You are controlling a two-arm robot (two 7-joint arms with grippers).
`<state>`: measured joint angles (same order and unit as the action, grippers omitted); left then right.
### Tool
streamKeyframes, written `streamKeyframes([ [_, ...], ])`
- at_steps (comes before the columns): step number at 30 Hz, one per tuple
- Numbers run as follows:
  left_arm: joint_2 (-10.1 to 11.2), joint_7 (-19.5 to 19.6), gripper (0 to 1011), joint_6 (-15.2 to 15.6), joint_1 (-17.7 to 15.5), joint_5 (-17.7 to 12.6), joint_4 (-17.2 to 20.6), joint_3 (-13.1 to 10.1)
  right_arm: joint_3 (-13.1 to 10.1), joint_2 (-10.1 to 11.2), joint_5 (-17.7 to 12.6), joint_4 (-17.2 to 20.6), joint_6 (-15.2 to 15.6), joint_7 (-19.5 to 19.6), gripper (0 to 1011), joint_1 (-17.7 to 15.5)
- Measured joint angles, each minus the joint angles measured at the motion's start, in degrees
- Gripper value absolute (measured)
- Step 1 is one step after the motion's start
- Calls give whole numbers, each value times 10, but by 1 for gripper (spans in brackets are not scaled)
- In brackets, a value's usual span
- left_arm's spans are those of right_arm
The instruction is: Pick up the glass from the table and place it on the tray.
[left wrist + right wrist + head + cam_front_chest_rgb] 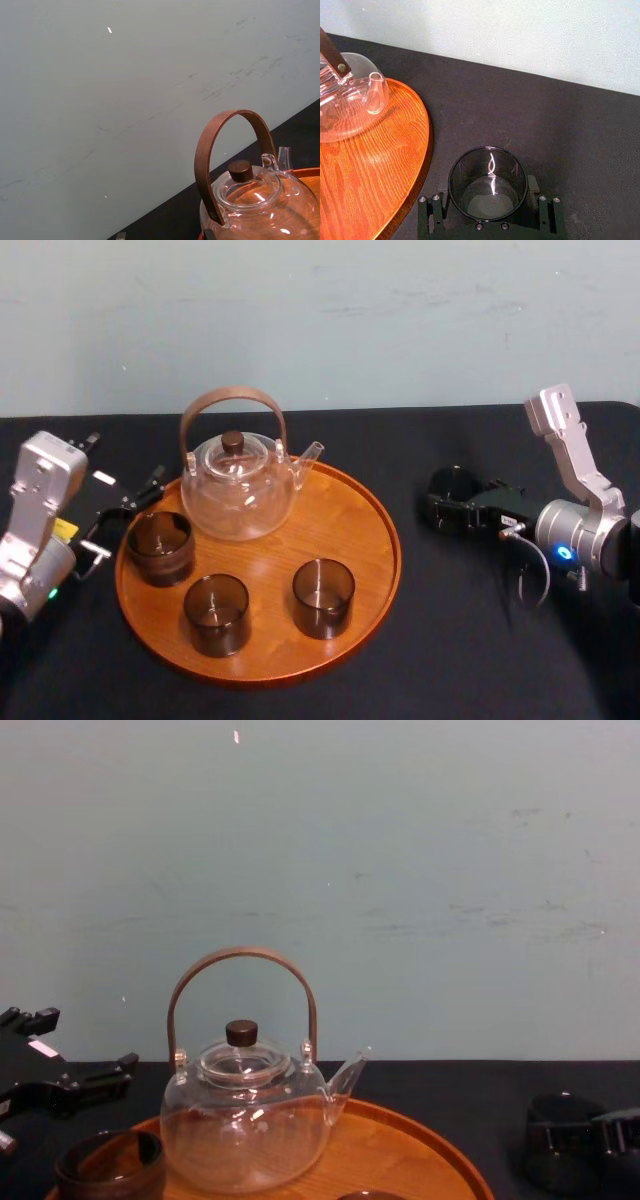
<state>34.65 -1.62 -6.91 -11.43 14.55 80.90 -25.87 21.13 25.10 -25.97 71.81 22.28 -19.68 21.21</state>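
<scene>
While I watch from afar, my right gripper [452,502] is clamped on the glass [487,182].
The glass stands on the black table [470,640], just beside the right edge of the tray [388,540] but not on it. My left gripper [125,515] sits left of the tray, its jaws apart.

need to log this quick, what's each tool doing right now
left tool: open, empty
right tool: around the glass, grip cannot be told
</scene>
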Motion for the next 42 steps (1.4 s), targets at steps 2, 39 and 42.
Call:
streamKeyframes([
  [2, 0, 0, 1001, 0, 0, 0, 0, 0, 0, 0, 0, 0, 0, 0, 916, 0],
  [39, 0, 0, 1001, 0, 0, 0, 0, 0, -4, 59, -56, 154, 1, -38, 916, -40],
  [42, 0, 0, 1001, 0, 0, 0, 0, 0, 9, 57, -57, 153, -1, -43, 916, -32],
])
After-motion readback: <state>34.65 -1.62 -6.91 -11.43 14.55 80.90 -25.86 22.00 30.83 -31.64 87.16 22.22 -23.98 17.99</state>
